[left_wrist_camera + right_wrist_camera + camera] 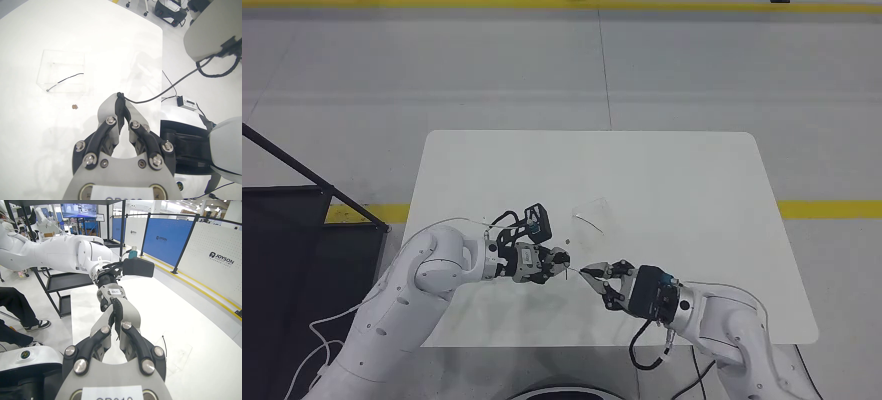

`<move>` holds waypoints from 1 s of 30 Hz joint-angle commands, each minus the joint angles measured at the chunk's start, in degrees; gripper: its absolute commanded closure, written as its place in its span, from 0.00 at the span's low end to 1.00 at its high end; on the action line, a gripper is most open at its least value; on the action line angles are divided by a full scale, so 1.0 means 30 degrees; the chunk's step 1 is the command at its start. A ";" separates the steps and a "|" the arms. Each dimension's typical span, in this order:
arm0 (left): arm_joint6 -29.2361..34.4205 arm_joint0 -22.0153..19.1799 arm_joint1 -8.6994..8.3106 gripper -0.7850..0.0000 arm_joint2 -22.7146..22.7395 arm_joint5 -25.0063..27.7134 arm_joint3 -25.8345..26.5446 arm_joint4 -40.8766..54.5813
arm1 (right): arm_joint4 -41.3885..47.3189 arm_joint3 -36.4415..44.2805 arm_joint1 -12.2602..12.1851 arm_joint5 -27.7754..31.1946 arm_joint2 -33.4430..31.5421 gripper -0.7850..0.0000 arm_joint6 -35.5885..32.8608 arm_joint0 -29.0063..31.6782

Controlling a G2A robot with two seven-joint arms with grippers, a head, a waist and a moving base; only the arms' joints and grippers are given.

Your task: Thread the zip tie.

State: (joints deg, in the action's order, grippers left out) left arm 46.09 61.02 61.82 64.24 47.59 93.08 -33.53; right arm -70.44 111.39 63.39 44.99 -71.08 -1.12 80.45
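left gripper (122, 100) clamped the thin black plastic zip tie (120, 94) by its head, right gripper (115, 306) pinched the tail; apparently not yet threaded.

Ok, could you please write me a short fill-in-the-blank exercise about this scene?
1. The left gripper is ____ on the zip tie.
2. A second tie lies inside the ____ box.
3. The crumb near the box is ____.
4. The table is ____.
Missing words: shut; clear; brown; white.
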 commanded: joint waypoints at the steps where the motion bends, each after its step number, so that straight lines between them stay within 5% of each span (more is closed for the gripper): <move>1: 0.0000 0.0000 0.0000 1.00 0.0000 0.0000 0.0000 0.0000 | -0.0056 0.0033 0.0003 -0.0269 0.0017 1.00 0.0080 0.0048; 30: -0.1015 0.0213 -0.0333 1.00 -0.0585 -0.0686 0.0499 -0.1062 | -0.0936 0.0661 -0.0032 -0.3375 -0.0345 1.00 0.0917 0.1121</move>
State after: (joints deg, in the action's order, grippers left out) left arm 43.09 61.67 60.85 62.55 45.57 94.58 -36.75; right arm -73.15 113.31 63.29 35.08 -72.14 1.65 83.77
